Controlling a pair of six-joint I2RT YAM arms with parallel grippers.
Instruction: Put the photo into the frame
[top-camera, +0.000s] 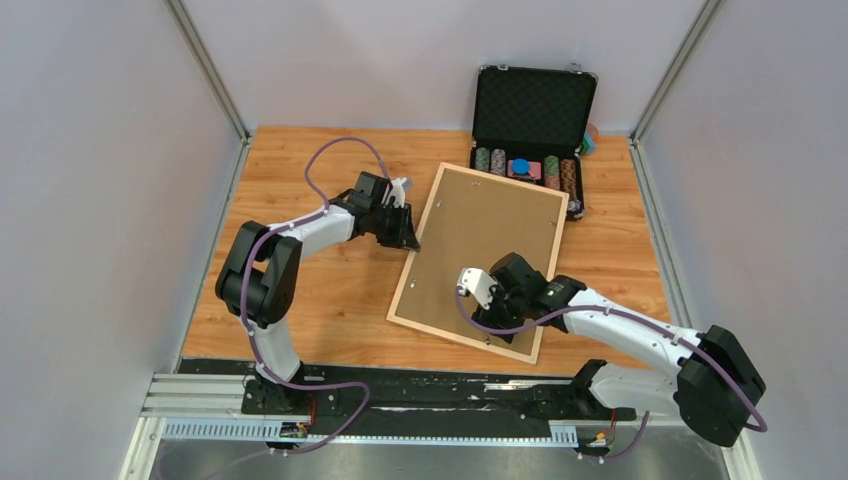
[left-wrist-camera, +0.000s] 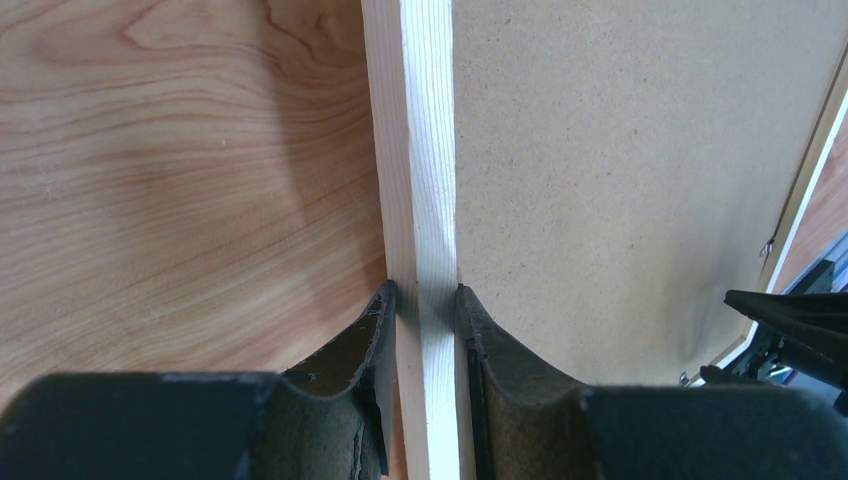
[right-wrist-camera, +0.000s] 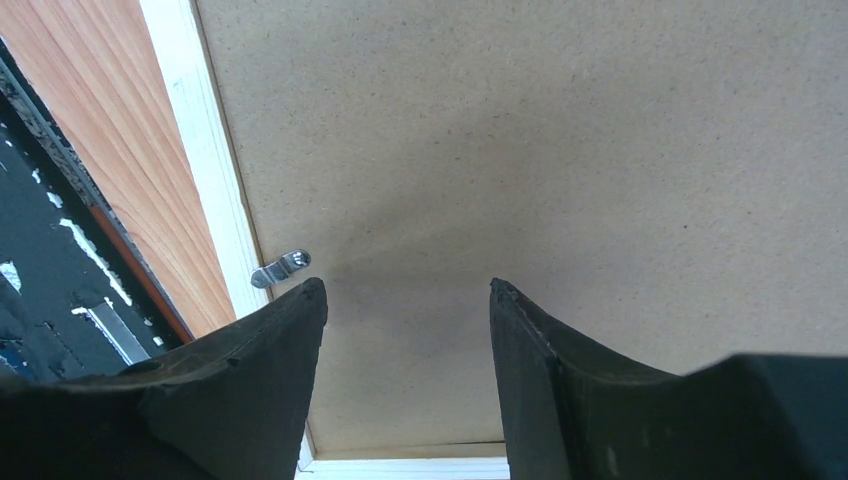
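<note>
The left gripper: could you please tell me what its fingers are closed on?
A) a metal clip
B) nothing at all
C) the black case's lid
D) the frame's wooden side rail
D: in the left wrist view, the left gripper has a finger on either side of the pale side rail of the frame, beside the backing board.
</note>
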